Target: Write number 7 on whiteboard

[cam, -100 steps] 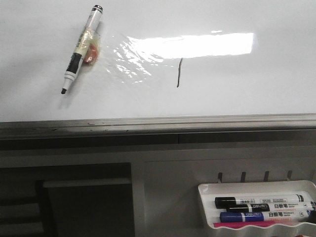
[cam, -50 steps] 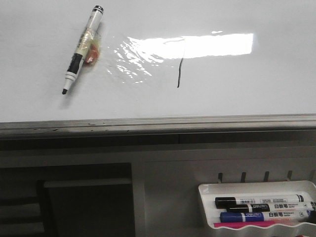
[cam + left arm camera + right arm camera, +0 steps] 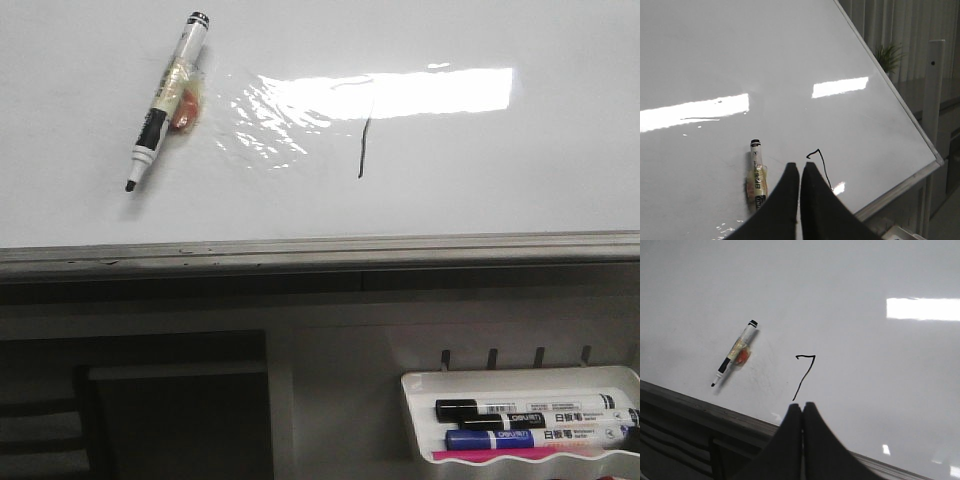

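The number 7 [image 3: 805,375] sits finished on the whiteboard [image 3: 80,200], at four o'clock from the uncapped marker [image 3: 165,95]; both the left gripper [image 3: 800,167] and right gripper [image 3: 803,407] are pressed together and empty, so only retreat seems left.

Both tools closed — left tool [image 3: 800,167] and right tool [image 3: 803,407] empty

An uncapped marker [image 3: 165,97] lies on the whiteboard [image 3: 480,190], left of a black stroke [image 3: 363,147].

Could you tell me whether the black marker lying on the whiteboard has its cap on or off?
Off. The marker lies flat on the whiteboard with its dark writing tip bare, and no cap is visible nearby.
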